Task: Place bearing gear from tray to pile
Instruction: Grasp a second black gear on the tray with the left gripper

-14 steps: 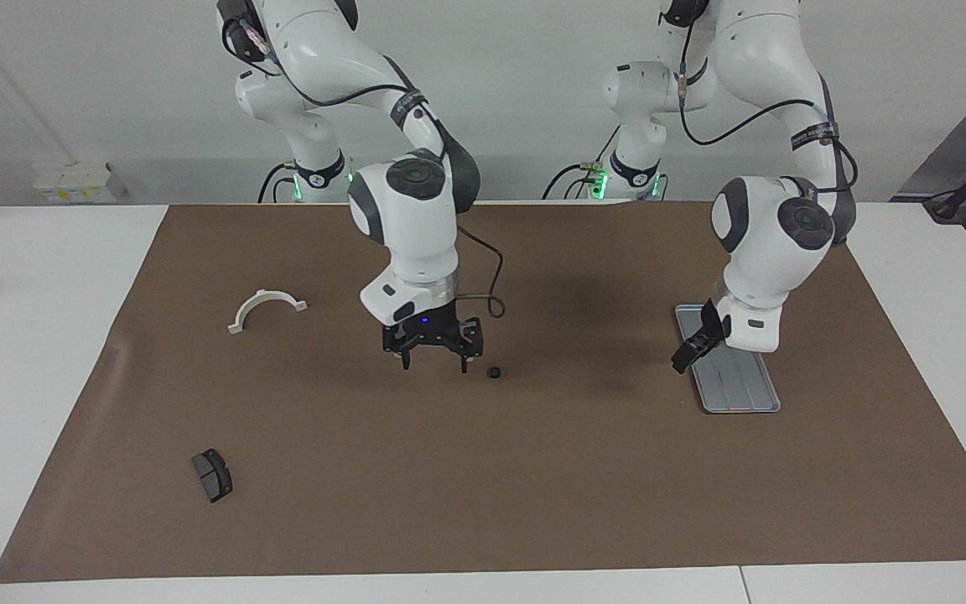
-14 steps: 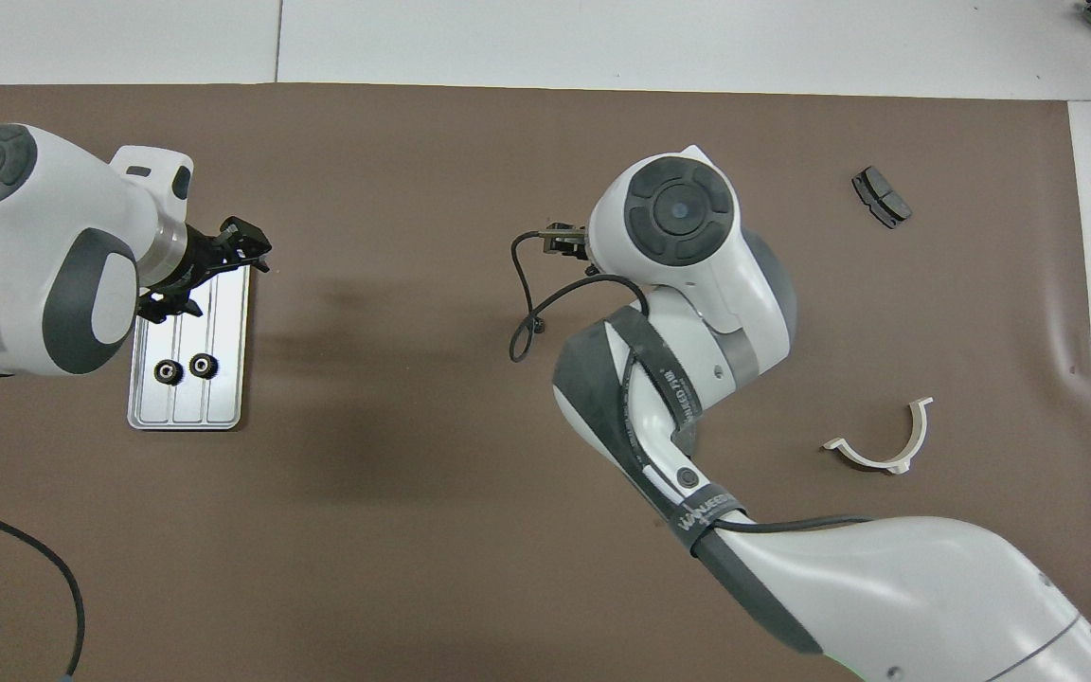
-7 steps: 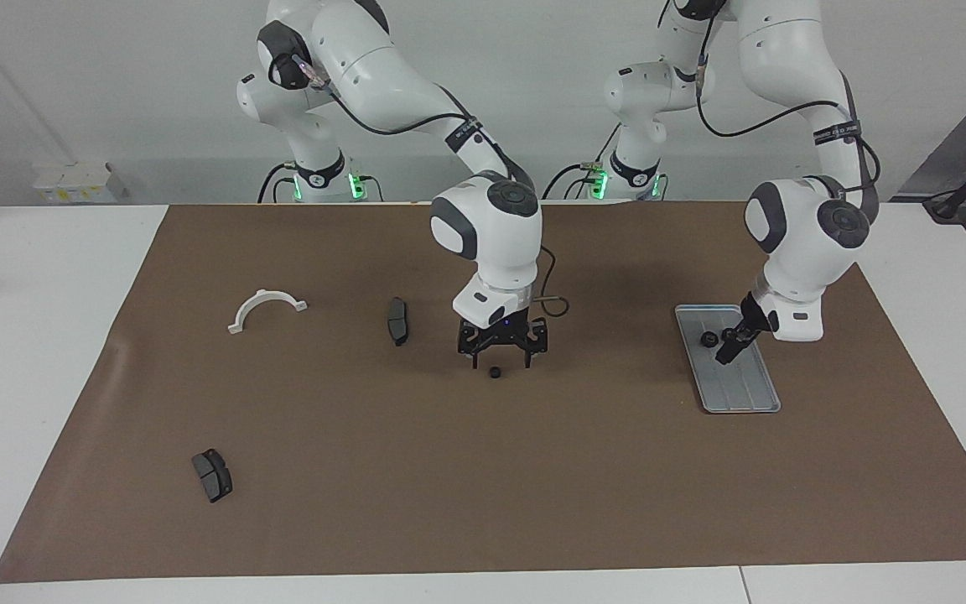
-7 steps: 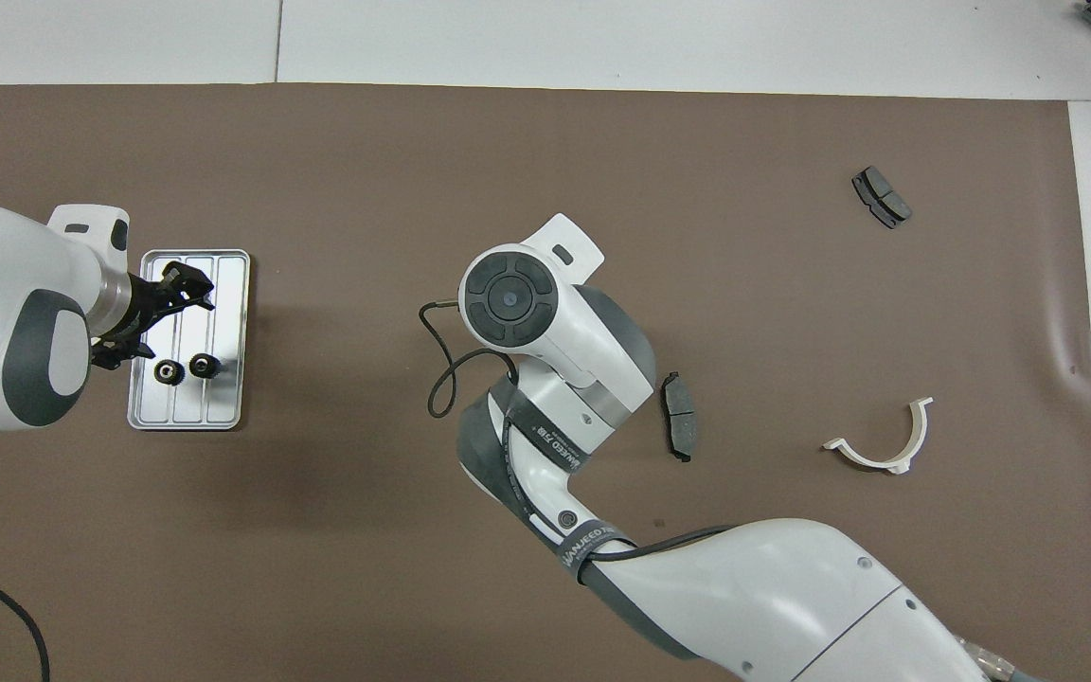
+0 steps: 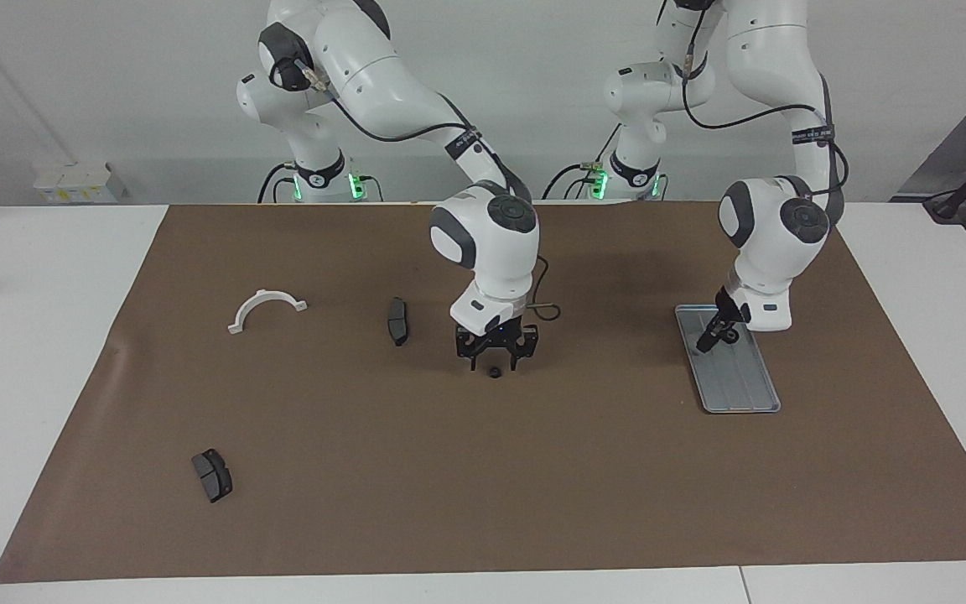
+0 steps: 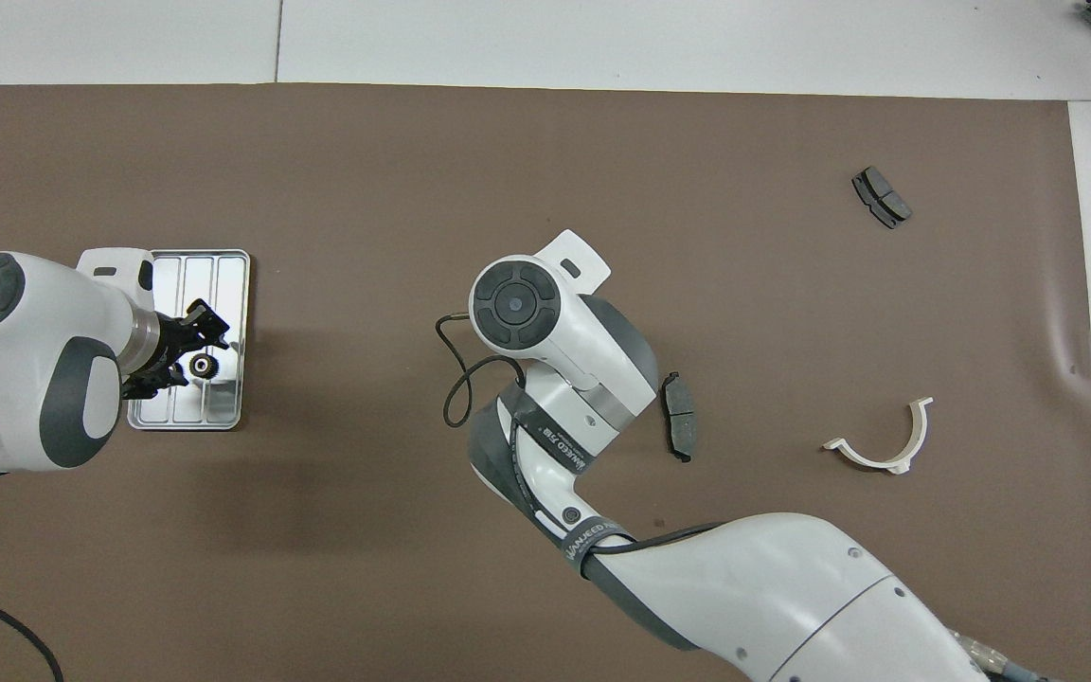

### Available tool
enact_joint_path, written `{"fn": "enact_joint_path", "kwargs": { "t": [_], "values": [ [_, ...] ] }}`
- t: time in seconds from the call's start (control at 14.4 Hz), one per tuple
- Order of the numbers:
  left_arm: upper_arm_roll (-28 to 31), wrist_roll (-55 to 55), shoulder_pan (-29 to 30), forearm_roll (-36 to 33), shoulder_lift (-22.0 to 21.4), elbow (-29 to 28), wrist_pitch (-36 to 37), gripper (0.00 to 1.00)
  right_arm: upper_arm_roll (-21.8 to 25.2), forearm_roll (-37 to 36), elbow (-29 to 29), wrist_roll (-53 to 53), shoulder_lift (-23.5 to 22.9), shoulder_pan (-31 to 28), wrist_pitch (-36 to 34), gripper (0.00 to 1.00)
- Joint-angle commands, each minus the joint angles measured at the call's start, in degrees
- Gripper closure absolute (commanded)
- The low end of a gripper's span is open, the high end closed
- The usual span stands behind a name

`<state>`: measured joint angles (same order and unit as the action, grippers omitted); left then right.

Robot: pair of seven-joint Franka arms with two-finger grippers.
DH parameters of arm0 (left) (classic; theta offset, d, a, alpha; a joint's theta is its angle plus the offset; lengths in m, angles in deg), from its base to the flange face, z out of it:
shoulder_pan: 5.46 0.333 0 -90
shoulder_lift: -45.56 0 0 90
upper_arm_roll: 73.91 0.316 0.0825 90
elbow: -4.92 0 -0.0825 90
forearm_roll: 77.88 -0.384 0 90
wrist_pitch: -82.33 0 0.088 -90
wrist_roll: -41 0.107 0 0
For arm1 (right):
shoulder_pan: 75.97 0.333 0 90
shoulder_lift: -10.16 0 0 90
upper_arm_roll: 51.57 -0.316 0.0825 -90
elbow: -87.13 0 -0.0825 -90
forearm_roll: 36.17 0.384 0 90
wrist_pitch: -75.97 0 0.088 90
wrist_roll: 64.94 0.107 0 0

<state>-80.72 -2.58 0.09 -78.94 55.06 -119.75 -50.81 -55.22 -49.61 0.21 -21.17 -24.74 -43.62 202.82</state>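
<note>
The silver ridged tray (image 5: pixel 739 386) (image 6: pixel 223 284) lies toward the left arm's end of the brown mat. One black bearing gear (image 6: pixel 203 366) shows on its end nearer the robots. My left gripper (image 5: pixel 711 342) (image 6: pixel 187 352) hangs low right over that gear, and its wrist hides part of the tray beside it. Another small black gear (image 5: pixel 494 372) lies loose mid-mat. My right gripper (image 5: pixel 494 362) stands open just above it, one finger on each side. In the overhead view its wrist hides both. The pile's squat two-block brake pad (image 5: pixel 212 474) (image 6: pixel 881 197) lies alone toward the right arm's end.
A slim curved dark pad (image 5: pixel 397 320) (image 6: pixel 678 415) lies beside the right gripper, toward the right arm's end. A white half-ring bracket (image 5: pixel 267 309) (image 6: pixel 882 440) lies farther that way. A black cable loop (image 6: pixel 456 398) hangs off the right wrist.
My right arm swung toward the left arm's end, uncovering the slim pad, and came down over the loose gear with narrower jaws. My left gripper moved along the tray onto the gears.
</note>
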Motion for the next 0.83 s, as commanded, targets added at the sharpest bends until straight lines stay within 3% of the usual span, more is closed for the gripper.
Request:
{"fn": "enact_joint_path", "kwargs": {
  "t": [0.0,0.35,0.48,0.62,0.69,0.76],
  "values": [
    [0.4,-2.1,-0.4,-1.1,-2.5,-3.6,-1.9,0.34,-0.5,-0.5,-0.6,0.0,0.1,-0.9,1.5,0.36],
    [0.4,-1.6,0.0,-1.1,-2.5,-5.3,-5.4,0.35,-0.7,1.7,-1.5,-0.1,0.1,-1.0,1.9,0.39],
    [0.4,-1.6,0.0,-1.1,-2.2,-5.4,-5.6,0.41,-0.7,2.6,-1.5,-0.1,0.1,-1.0,2.0,0.41],
    [0.4,-1.3,0.2,-1.1,-2.1,-5.3,-6.0,0.56,-0.7,2.6,-1.9,-0.2,0.1,-1.0,2.0,0.41],
    [0.4,-1.2,0.3,-1.1,-2.1,-5.3,-6.3,0.73,-0.7,2.6,-2.4,-0.4,0.2,-1.0,2.1,0.41],
    [0.4,-1.1,0.3,-1.1,-2.0,-5.1,-6.3,1.00,-0.7,2.6,-2.9,-0.8,0.3,-1.0,2.7,0.41]
  ]
}}
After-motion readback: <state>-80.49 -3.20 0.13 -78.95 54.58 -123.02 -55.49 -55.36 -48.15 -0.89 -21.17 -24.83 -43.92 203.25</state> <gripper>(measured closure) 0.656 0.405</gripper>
